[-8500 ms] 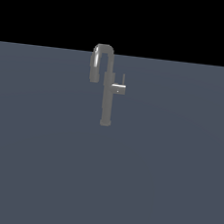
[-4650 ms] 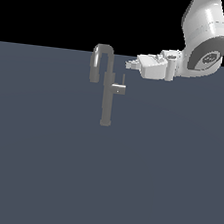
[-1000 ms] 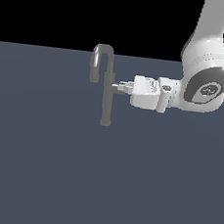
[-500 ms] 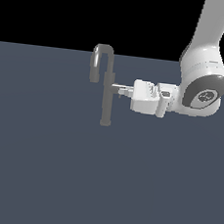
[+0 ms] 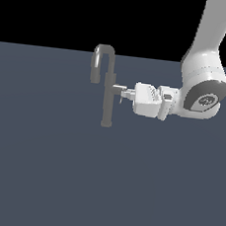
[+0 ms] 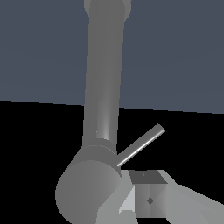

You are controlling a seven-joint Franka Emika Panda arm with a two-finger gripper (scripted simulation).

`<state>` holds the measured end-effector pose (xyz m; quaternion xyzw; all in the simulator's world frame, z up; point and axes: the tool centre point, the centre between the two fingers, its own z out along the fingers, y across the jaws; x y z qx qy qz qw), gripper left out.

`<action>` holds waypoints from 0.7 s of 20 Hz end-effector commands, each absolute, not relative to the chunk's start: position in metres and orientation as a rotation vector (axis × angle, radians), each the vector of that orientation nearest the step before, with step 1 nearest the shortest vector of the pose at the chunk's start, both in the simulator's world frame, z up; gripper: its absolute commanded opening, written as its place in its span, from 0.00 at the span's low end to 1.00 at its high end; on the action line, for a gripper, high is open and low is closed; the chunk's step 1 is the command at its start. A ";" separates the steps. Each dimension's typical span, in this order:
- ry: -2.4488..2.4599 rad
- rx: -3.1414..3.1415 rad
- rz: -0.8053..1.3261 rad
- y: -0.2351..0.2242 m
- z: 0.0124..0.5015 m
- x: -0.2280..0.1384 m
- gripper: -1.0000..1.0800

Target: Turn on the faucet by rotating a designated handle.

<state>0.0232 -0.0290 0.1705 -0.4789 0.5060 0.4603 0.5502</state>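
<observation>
The faucet [image 5: 108, 102] is a slim grey column with a gooseneck spout [image 5: 104, 52]. The handle [image 5: 118, 89] is a short stub on the column's side towards the exterior view's right. Its thin lever pin [image 5: 120, 99] points down. My gripper [image 5: 128, 93] reaches in level from the exterior view's right, its tips at the stub's end. In the wrist view the column [image 6: 104, 74] and the stub [image 6: 87, 192] loom close. The pin [image 6: 140, 145] slants out from the stub, and one fingertip [image 6: 148, 199] lies beside the stub below the pin. The other finger shows too.
The faucet stands on a flat dark grey-blue surface [image 5: 53, 177]. The white arm [image 5: 202, 90] comes down from the upper part of the exterior view's right. Nothing else shows.
The arm came in from the exterior view's upper right to the handle, then sank slightly over the last second. The lever pin, upright at first, now points down.
</observation>
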 end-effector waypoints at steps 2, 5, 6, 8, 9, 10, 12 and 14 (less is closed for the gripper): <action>1.277 -1.095 1.090 -0.025 0.117 0.034 0.00; 1.194 -1.131 1.100 -0.029 0.166 0.026 0.00; 1.199 -1.129 1.099 -0.029 0.163 0.029 0.00; 1.210 -1.124 1.098 -0.029 0.156 0.034 0.00; 1.216 -1.122 1.097 -0.029 0.153 0.036 0.00; 1.221 -1.119 1.097 -0.029 0.149 0.038 0.00; 1.232 -1.115 1.096 -0.029 0.142 0.043 0.00; 1.242 -1.110 1.094 -0.029 0.136 0.047 0.00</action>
